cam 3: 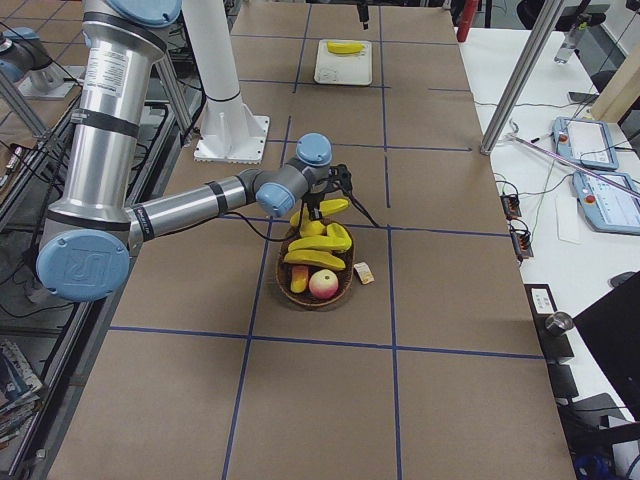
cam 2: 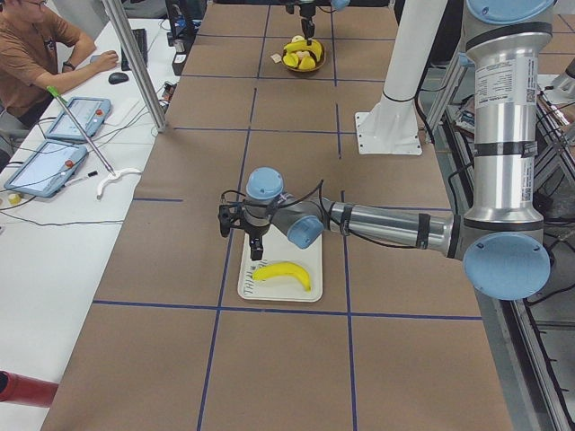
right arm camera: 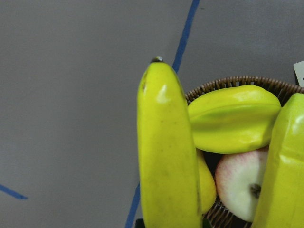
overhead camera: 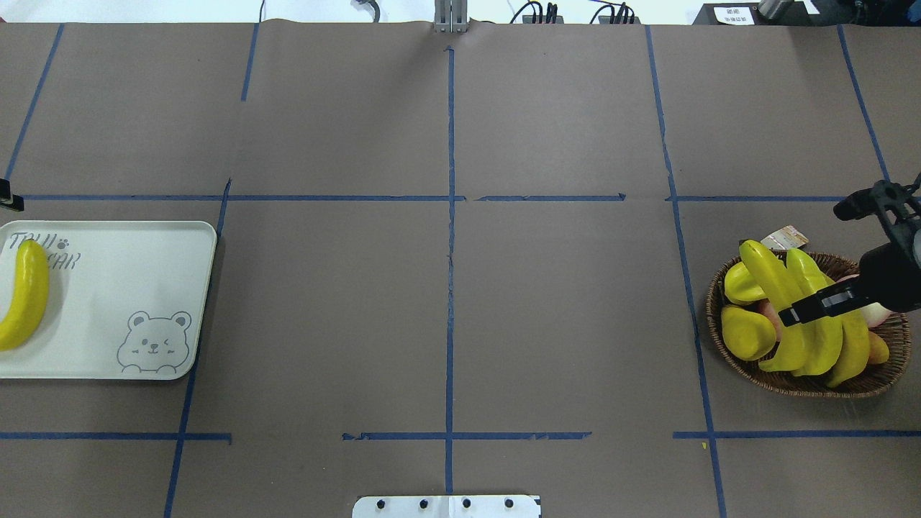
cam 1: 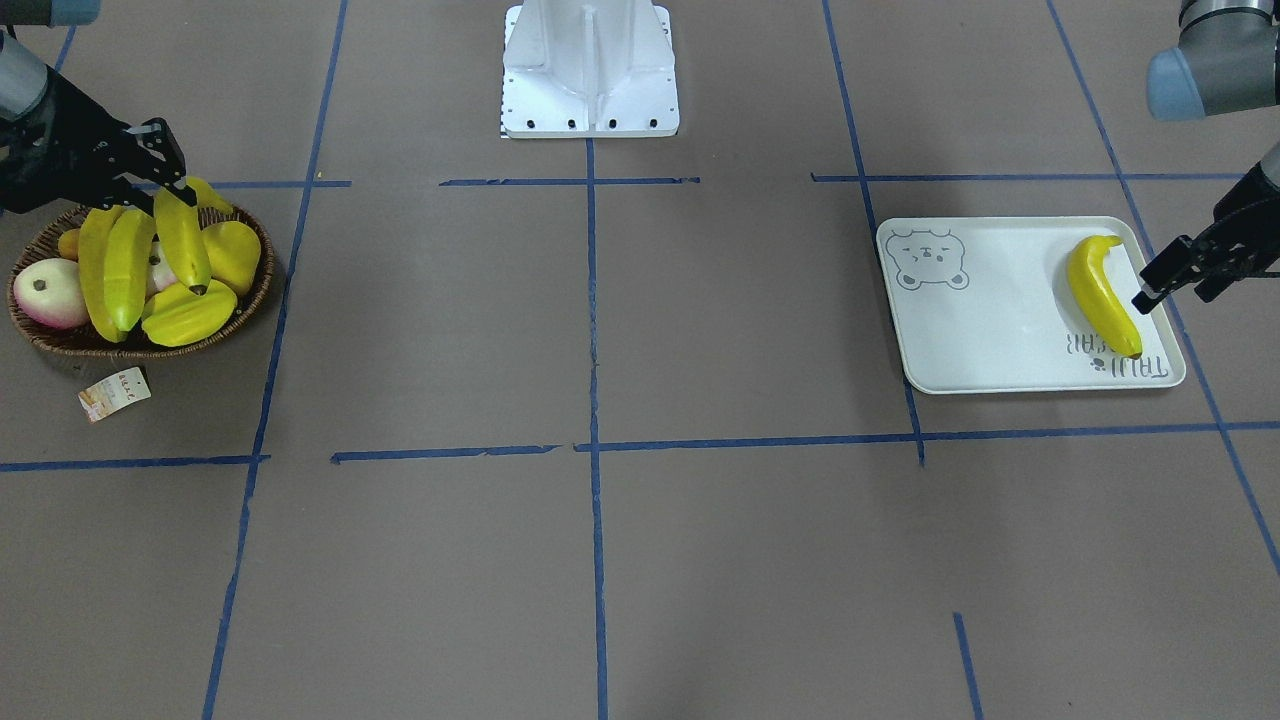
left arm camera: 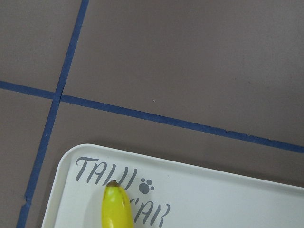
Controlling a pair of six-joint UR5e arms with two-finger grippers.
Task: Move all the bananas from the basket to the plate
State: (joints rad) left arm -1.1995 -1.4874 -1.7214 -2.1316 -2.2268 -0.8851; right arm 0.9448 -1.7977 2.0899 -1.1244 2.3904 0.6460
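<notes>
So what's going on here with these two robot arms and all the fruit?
The robot is moving bananas from a basket to a plate. One banana already lies on the plate, with the left claw open right beside it. At the other end, the right claw is shut on a second banana, tilting it up out of the basket. Two more bananas lie there among other fruit.

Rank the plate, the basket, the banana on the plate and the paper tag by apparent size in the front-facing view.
1. plate, only a little bigger in outline than the next
2. basket
3. banana on the plate
4. paper tag, clearly smallest
</notes>
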